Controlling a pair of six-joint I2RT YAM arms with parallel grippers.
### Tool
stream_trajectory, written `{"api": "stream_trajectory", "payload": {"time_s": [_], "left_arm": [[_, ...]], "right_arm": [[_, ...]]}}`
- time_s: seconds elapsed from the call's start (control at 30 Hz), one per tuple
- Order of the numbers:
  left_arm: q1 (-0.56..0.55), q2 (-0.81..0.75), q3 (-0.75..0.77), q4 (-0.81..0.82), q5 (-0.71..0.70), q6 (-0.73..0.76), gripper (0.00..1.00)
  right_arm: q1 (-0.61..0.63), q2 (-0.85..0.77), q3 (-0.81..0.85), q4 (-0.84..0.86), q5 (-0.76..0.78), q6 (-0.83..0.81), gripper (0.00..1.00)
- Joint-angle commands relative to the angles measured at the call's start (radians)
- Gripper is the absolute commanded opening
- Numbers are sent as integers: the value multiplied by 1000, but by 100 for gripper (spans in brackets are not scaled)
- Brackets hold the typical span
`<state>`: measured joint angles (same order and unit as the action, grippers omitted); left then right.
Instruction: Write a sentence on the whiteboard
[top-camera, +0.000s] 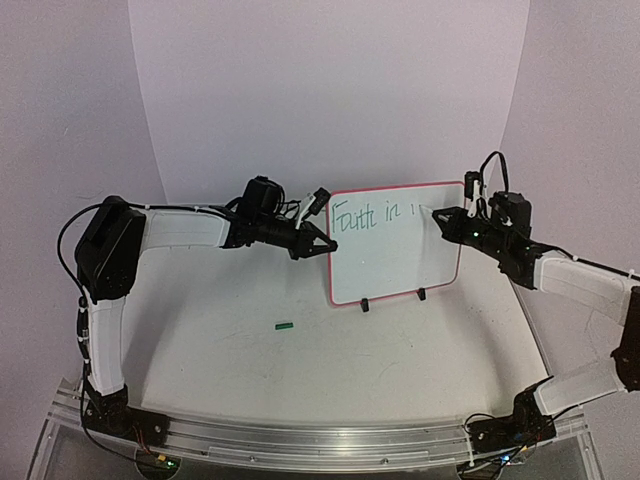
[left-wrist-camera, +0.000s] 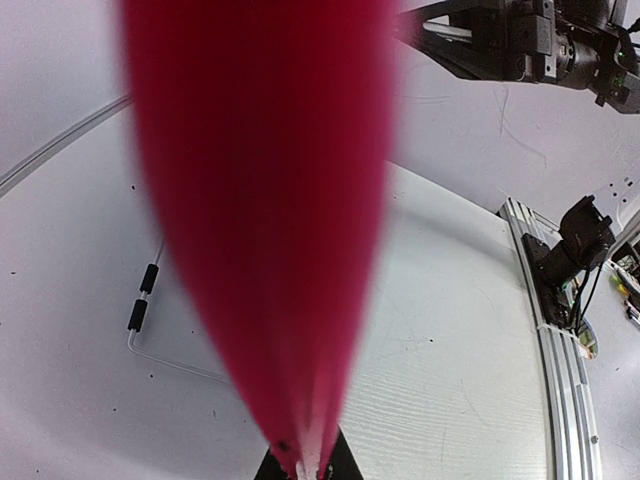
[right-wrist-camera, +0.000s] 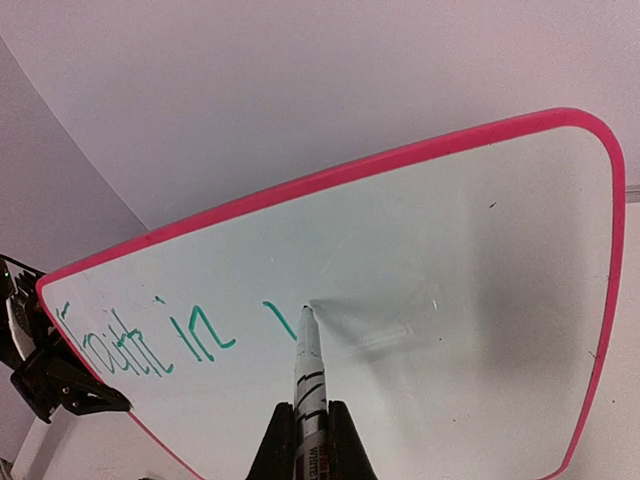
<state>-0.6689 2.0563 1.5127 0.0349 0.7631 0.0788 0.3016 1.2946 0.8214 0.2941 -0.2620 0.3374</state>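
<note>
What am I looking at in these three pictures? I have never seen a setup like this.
Two robot arms are bolted at the near edge of a table. The wide picture comes from a fixed camera above and behind them; the other two from cameras on their wrists. A whiteboard with a pink rim stands on the table. The left gripper clamps its left edge, the red blur in the left wrist view. The right gripper holds a marker, tip on the board, next to green lettering that reads roughly "Faith in" plus one more stroke. A small green piece, too small to identify, lies on the table.
</note>
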Motion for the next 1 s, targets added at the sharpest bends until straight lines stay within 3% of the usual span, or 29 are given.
{"api": "stream_trajectory", "payload": {"time_s": [0.0,0.97], "left_arm": [[-41,37,-17,-230,-5,24,0],[-41,45,-16,-228,-1,21,0]], "right_arm": [[-6,17,40,57,14,-13,0],[9,64,-66,73,-103,35,0]]}}
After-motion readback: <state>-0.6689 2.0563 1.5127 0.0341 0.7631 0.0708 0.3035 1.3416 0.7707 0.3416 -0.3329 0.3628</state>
